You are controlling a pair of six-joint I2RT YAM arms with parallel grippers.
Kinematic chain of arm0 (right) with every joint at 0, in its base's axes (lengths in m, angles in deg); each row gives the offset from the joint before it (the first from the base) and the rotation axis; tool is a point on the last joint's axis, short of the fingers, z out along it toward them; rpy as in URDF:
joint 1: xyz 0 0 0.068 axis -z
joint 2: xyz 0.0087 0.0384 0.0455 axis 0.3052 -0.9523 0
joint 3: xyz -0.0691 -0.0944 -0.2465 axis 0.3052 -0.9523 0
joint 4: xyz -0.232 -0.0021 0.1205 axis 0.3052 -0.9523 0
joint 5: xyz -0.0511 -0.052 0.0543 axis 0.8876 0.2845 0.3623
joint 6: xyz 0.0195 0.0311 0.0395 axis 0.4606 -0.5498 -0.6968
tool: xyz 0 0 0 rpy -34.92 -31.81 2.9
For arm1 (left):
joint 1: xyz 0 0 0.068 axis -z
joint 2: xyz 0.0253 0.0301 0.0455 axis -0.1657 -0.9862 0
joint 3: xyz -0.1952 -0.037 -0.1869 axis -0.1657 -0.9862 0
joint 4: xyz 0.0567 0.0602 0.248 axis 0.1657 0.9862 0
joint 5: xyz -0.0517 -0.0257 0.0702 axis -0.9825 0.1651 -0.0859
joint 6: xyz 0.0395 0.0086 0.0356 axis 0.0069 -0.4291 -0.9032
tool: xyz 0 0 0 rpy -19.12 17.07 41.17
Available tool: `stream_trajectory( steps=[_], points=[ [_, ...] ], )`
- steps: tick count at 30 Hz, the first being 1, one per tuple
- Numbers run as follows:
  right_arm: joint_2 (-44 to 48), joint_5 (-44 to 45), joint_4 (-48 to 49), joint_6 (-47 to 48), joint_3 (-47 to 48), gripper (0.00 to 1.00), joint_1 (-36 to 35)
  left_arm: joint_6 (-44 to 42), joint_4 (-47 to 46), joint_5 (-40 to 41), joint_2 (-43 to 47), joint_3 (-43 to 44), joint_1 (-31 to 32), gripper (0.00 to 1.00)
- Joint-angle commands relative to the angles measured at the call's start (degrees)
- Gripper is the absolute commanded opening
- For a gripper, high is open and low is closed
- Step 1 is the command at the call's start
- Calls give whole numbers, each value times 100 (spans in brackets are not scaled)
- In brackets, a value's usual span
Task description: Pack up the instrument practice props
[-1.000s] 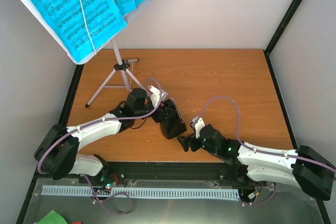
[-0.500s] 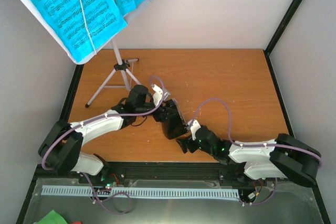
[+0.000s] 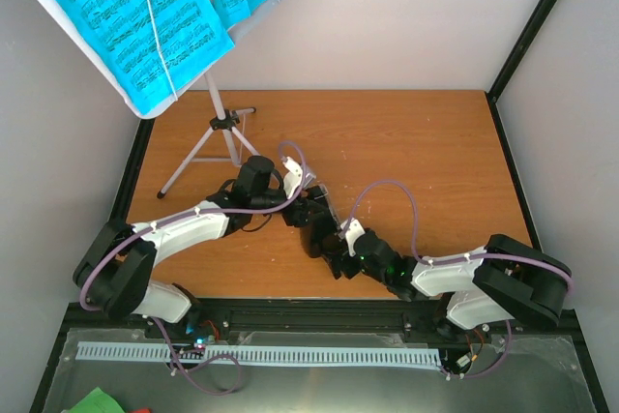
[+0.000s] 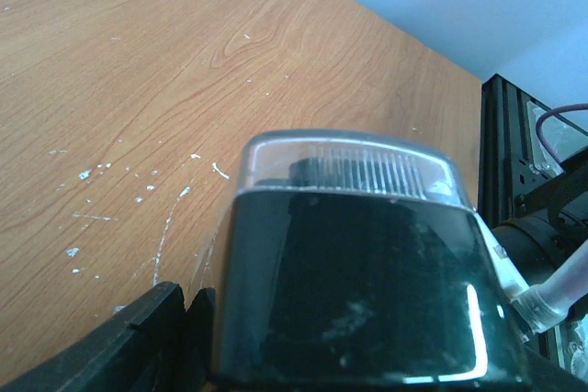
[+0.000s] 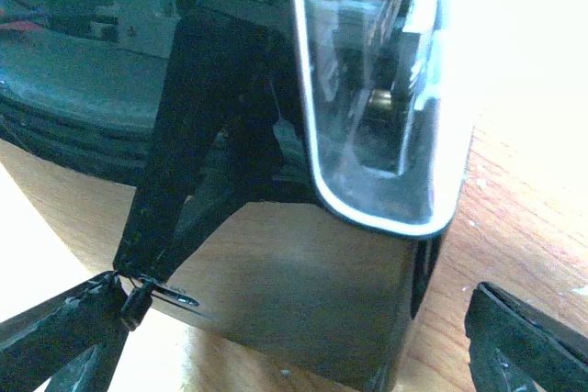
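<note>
The small black pyramid metronome [image 3: 315,231] stands near the table's front middle, its clear plastic cover [image 4: 349,164] against it. My left gripper [image 3: 306,206] is shut on the metronome [image 4: 358,291]; one finger [image 4: 138,337] shows beside its body. My right gripper [image 3: 335,256] is open, its jaws on either side of the metronome's base [image 5: 312,309], not touching. The cover also shows in the right wrist view [image 5: 386,89]. The white tripod music stand [image 3: 215,123] stands at the back left, with cyan sheet-music pages [image 3: 126,16] on its desk.
The stand's legs [image 3: 189,163] spread on the wooden table [image 3: 416,142] just behind my left arm. A black frame post [image 3: 537,21] runs along the right back. White walls close the back and sides.
My right arm has lowered its open gripper a little beside the metronome's base. My left gripper has shifted slightly right with the metronome.
</note>
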Motion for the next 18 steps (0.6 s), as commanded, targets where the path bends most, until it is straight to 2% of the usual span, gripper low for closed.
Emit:
stream_trajectory(
  steps=[1, 6, 12, 14, 16, 18],
  points=[
    [25, 148, 353, 64, 69, 94, -43, -200, 175, -499, -68, -24, -26, 41],
    [-7, 156, 348, 57, 60, 75, -43, -298, 135, -542, -178, -28, -26, 40],
    [178, 190, 333, -4, -74, 64, -43, -472, 15, -573, -163, -122, -28, 40],
    [332, 196, 193, -65, -88, 69, -44, -567, -42, -566, -145, -164, -26, 40],
    [566, 212, 1, -210, -116, 84, -39, -658, -100, -572, -141, -209, -26, 43],
    [933, 259, -269, -362, -171, 95, -43, -685, -161, -503, -130, -260, -26, 52]
  ],
)
